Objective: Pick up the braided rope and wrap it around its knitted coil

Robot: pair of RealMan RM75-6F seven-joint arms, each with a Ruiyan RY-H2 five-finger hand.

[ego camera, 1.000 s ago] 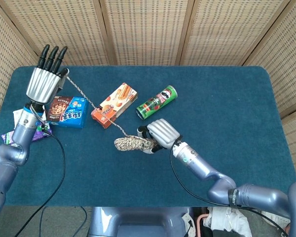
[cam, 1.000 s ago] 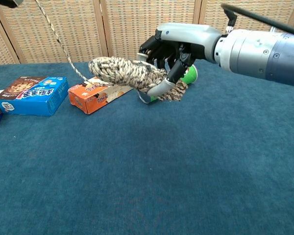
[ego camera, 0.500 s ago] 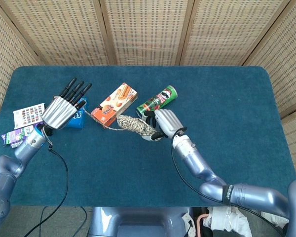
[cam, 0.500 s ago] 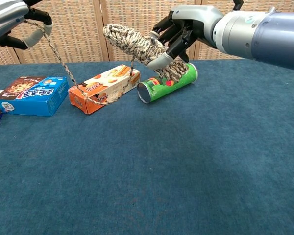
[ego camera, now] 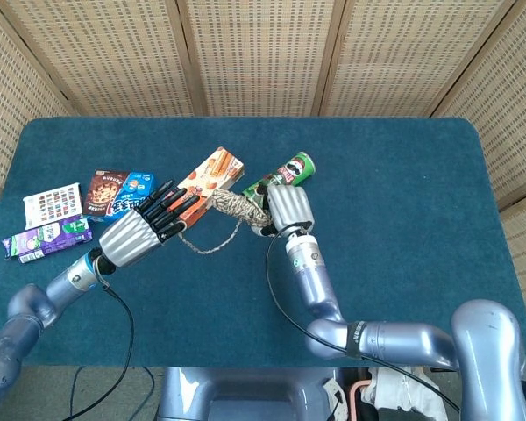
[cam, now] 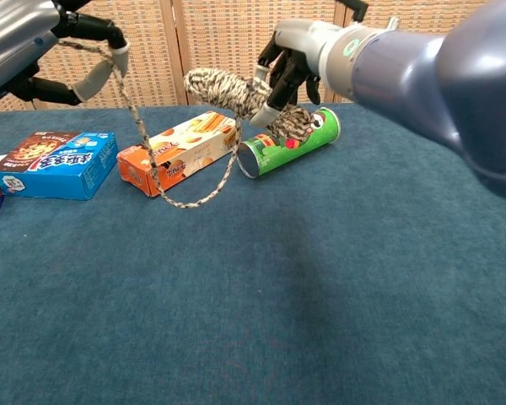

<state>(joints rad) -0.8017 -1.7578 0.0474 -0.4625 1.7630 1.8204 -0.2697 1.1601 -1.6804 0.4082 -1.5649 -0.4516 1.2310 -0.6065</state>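
The knitted coil (ego camera: 235,207), a mottled beige bundle (cam: 229,90), is held in the air by my right hand (ego camera: 287,207), above the green can; the same hand (cam: 297,59) shows at the top of the chest view. The braided rope (cam: 143,143) runs from the coil down in a slack loop (ego camera: 212,246) that hangs above the table, then up to my left hand (cam: 46,42). That hand pinches the rope's free end between thumb and a finger, raised at the left. In the head view my left hand (ego camera: 143,231) lies left of the coil.
An orange biscuit box (ego camera: 212,175) and a green crisp can (cam: 292,147) lie under and behind the coil. A blue snack box (cam: 56,164) lies to the left, with a white card (ego camera: 51,204) and a purple packet (ego camera: 42,239) further left. The blue table (cam: 337,287) spreads in front.
My left hand has swung from the far left in toward the centre with the rope end. The right hand has carried the coil back over the can, and the rope now sags in a loop.
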